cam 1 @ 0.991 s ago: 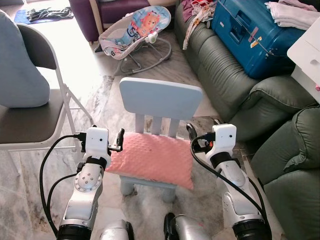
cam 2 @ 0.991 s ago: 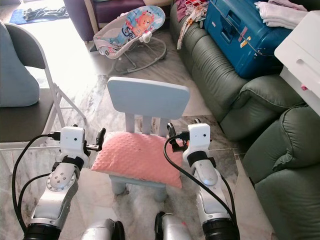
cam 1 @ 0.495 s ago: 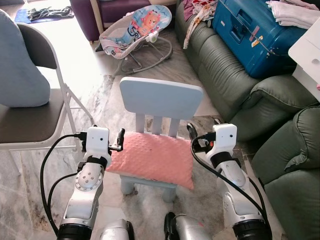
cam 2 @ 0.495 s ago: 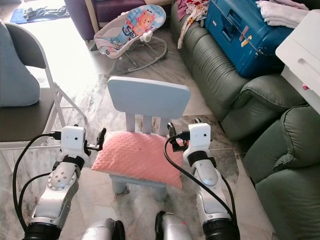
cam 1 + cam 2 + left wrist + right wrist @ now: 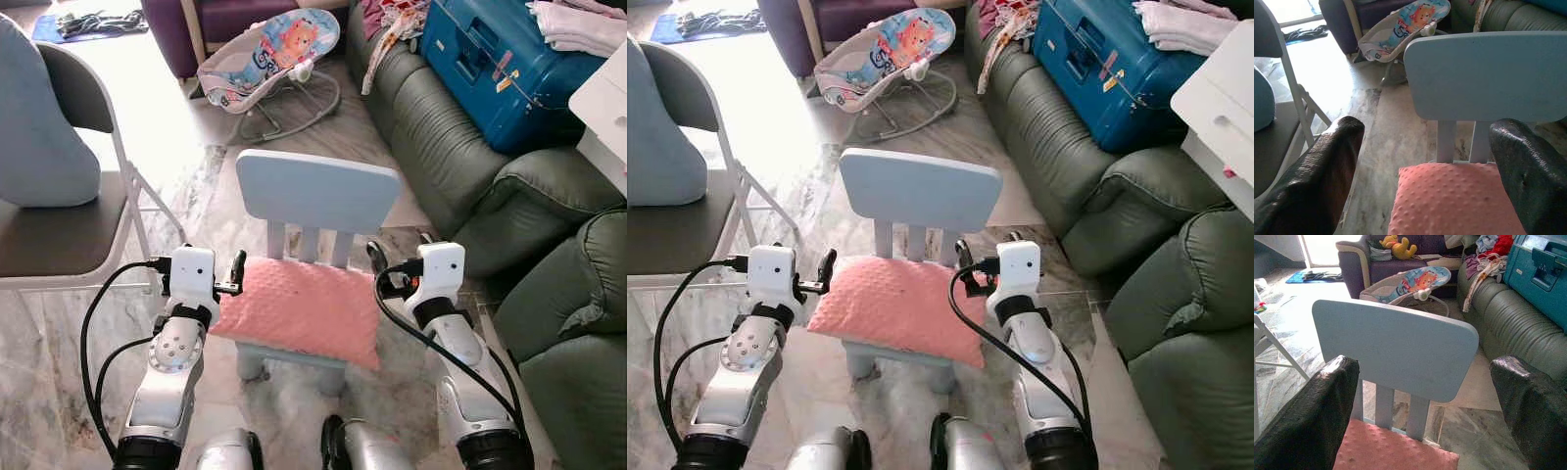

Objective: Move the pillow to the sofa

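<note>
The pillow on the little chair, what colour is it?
The pillow is salmon pink with a raised dotted texture, clearest in the left wrist view.

Nubbly pink cloth pillow [image 5: 299, 311], matt plastic chair [image 5: 317, 191], glossy leather sofa [image 5: 441, 147]

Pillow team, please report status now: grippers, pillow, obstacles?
Left gripper and right gripper open, flanking the pink pillow. Pillow lying on small blue chair, not gripped. Chair back stands between pillow and green sofa.

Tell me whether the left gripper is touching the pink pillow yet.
Cannot tell. In the left eye view the left gripper sits right at the pink pillow's edge, with no clear gap or contact. In the left wrist view its open fingers straddle the corner.
</note>
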### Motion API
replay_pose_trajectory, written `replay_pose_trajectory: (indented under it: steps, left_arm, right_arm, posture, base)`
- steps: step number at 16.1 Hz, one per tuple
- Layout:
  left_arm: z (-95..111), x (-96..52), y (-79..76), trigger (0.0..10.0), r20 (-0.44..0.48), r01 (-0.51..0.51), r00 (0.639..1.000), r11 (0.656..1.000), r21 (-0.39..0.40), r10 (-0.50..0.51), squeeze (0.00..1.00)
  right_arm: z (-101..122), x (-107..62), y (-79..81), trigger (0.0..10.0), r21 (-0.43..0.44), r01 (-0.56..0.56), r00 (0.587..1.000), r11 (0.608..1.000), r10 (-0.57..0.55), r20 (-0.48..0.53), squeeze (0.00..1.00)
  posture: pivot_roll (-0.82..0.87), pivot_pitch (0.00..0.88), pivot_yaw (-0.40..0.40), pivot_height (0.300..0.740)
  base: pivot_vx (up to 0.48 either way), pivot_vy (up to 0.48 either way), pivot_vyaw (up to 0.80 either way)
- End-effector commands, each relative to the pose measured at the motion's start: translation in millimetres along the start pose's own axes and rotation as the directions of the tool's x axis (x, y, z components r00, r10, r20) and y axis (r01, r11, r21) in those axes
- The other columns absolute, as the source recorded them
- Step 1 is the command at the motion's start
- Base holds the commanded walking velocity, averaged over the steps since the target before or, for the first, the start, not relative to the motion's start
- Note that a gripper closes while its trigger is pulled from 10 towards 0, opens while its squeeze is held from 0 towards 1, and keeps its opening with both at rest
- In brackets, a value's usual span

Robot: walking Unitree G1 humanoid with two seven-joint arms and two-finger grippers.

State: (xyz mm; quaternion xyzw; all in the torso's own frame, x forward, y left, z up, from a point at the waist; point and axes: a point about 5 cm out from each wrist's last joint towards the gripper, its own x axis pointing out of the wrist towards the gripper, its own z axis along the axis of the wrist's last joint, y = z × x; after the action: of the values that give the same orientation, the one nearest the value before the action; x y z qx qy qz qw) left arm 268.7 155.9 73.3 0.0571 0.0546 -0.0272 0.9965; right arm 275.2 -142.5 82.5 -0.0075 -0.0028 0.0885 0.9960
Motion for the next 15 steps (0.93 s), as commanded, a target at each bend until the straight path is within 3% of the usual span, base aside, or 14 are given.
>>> replay_pose_trajectory:
  steps: [1, 3, 15]
  left_arm:
    - [-1.3, 0.5, -0.7, 10.0, -0.013, 0.007, 1.000, 1.000, -0.003, -0.007, 0.00]
    - [-1.4, 0.8, -0.9, 10.0, -0.014, 0.009, 1.000, 1.000, -0.004, -0.009, 0.00]
    - [1.2, 1.0, -3.0, 10.0, -0.001, -0.010, 1.000, 1.000, -0.001, 0.010, 0.00]
  right_arm:
    - [-1.2, -2.0, -1.5, 10.0, 0.003, 0.001, 1.000, 1.000, -0.001, -0.011, 0.00]
    - [-1.3, -2.0, -1.0, 10.0, 0.003, -0.004, 1.000, 1.000, 0.004, -0.011, 0.00]
    - [-2.0, -3.7, 1.0, 10.0, 0.007, -0.015, 1.000, 1.000, 0.016, -0.015, 0.00]
  posture:
    - [0.00, 0.145, -0.016, 0.740]
    - [-0.01, 0.144, -0.018, 0.740]
    - [-0.01, 0.152, -0.020, 0.610]
  base:
    - [0.000, 0.000, 0.00]
    - [0.000, 0.000, 0.00]
    - [0.000, 0.000, 0.00]
